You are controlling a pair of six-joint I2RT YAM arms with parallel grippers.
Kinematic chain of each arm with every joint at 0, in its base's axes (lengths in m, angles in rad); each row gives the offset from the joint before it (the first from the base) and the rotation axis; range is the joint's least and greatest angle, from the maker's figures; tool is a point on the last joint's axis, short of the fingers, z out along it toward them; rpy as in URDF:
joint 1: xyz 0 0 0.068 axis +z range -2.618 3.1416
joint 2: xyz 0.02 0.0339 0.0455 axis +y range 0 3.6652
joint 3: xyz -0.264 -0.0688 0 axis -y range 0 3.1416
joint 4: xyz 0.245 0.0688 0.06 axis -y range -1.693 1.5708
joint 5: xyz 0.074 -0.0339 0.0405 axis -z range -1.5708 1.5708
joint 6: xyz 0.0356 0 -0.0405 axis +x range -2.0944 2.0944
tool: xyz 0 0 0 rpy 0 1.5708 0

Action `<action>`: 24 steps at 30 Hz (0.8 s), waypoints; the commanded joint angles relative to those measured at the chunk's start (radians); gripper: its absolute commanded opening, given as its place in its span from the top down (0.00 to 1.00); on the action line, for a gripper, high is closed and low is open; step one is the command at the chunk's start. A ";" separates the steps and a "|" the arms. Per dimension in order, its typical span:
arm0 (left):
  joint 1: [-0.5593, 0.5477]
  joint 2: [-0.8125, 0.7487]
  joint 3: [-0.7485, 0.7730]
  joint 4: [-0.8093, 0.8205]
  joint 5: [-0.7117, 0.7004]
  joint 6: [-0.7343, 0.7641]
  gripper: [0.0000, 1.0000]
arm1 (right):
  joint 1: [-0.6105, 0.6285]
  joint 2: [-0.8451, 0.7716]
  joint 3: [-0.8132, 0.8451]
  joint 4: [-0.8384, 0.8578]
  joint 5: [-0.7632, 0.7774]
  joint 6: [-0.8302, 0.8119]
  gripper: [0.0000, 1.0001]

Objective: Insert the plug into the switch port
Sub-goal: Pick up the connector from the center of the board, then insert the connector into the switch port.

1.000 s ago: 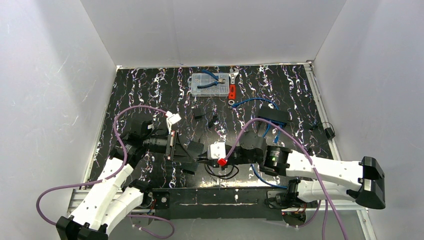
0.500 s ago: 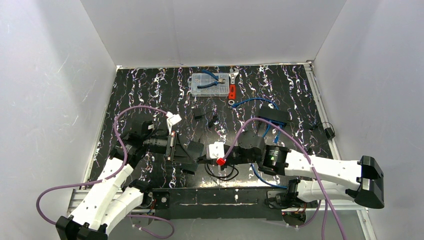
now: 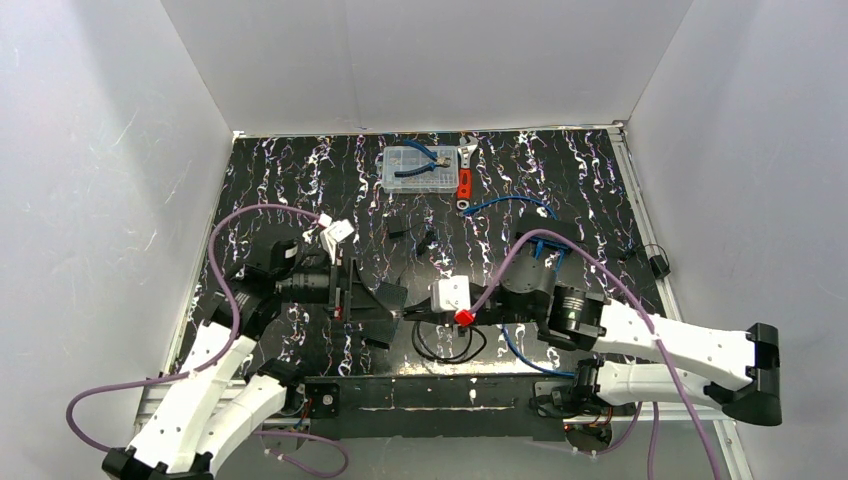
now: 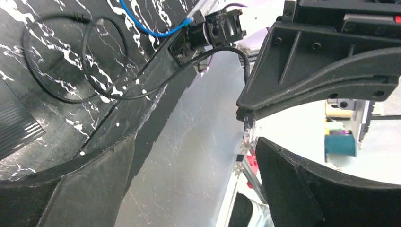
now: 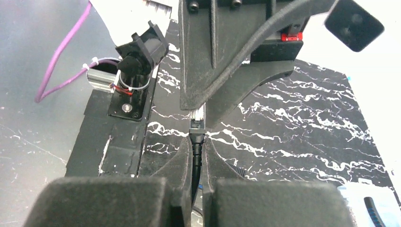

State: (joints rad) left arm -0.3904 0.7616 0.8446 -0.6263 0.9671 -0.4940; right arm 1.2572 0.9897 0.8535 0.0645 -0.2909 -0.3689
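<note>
A parts box [image 3: 418,170] sat at the far middle of the table [image 3: 600,190], with a wrench [image 3: 466,178] just to its right. In the near half, the left gripper [image 4: 193,146] and right gripper [image 5: 197,144] faced each other. The plug [image 5: 197,124] was between them, and a cable loop [image 3: 447,345] lay just nearer. A small part [image 3: 657,265] lay by the right edge.

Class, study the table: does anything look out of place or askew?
Blue-handled pliers lie slantwise across the clear box at the far edge, rather than beside it. Nothing looks spilled or damaged.
</note>
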 commanded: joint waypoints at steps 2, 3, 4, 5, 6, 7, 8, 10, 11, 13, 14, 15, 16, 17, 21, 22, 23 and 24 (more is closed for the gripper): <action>-0.005 -0.042 0.064 -0.054 -0.178 -0.002 0.02 | 0.032 -0.083 0.104 -0.038 -0.031 0.048 0.99; -0.004 -0.046 0.068 -0.058 -0.193 -0.005 0.02 | 0.046 -0.091 0.117 -0.046 -0.026 0.055 0.99; -0.004 -0.048 0.070 -0.061 -0.206 -0.006 0.02 | 0.065 -0.098 0.136 -0.055 -0.017 0.058 0.99; -0.004 -0.050 0.070 -0.064 -0.219 -0.006 0.02 | 0.082 -0.099 0.157 -0.071 -0.003 0.059 0.99; -0.004 -0.052 0.071 -0.069 -0.236 -0.005 0.02 | 0.110 -0.098 0.180 -0.106 0.016 0.058 0.99; -0.004 -0.054 0.070 -0.074 -0.249 -0.004 0.02 | 0.142 -0.094 0.198 -0.124 0.032 0.058 0.99; -0.003 -0.055 0.068 -0.079 -0.261 -0.001 0.02 | 0.176 -0.088 0.222 -0.142 0.054 0.057 0.99; -0.005 -0.057 0.062 -0.085 -0.276 0.000 0.02 | 0.245 -0.077 0.254 -0.163 0.104 0.050 0.99; -0.004 -0.060 0.058 -0.085 -0.276 0.000 0.02 | 0.283 -0.069 0.270 -0.169 0.129 0.045 0.99; -0.005 -0.069 0.046 -0.079 -0.285 -0.002 0.02 | 0.353 -0.050 0.300 -0.176 0.170 0.042 0.99; -0.004 -0.076 0.040 -0.073 -0.290 -0.003 0.02 | 0.383 -0.041 0.312 -0.178 0.184 0.046 0.99; -0.004 -0.080 0.032 -0.069 -0.297 -0.005 0.02 | 0.408 -0.031 0.320 -0.180 0.197 0.049 0.99; -0.005 -0.082 0.030 -0.067 -0.303 -0.007 0.02 | 0.432 -0.020 0.326 -0.178 0.215 0.055 0.99; -0.004 -0.082 0.027 -0.067 -0.306 -0.009 0.02 | 0.455 -0.009 0.330 -0.178 0.234 0.059 0.99; -0.004 -0.082 0.025 -0.066 -0.322 -0.012 0.02 | 0.521 0.015 0.297 -0.174 0.284 0.113 0.99; -0.004 -0.082 0.023 -0.064 -0.327 -0.013 0.02 | 0.529 0.014 0.273 -0.162 0.287 0.138 0.99; -0.004 -0.081 0.021 -0.064 -0.333 -0.014 0.02 | 0.534 0.010 0.240 -0.142 0.301 0.162 0.99; -0.004 -0.081 0.015 -0.063 -0.339 -0.014 0.02 | 0.534 0.003 0.199 -0.113 0.320 0.189 0.99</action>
State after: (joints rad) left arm -0.3965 0.6853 0.8749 -0.6888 0.6596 -0.5076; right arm 1.7451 1.0088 1.1317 -0.1128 -0.0603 -0.2804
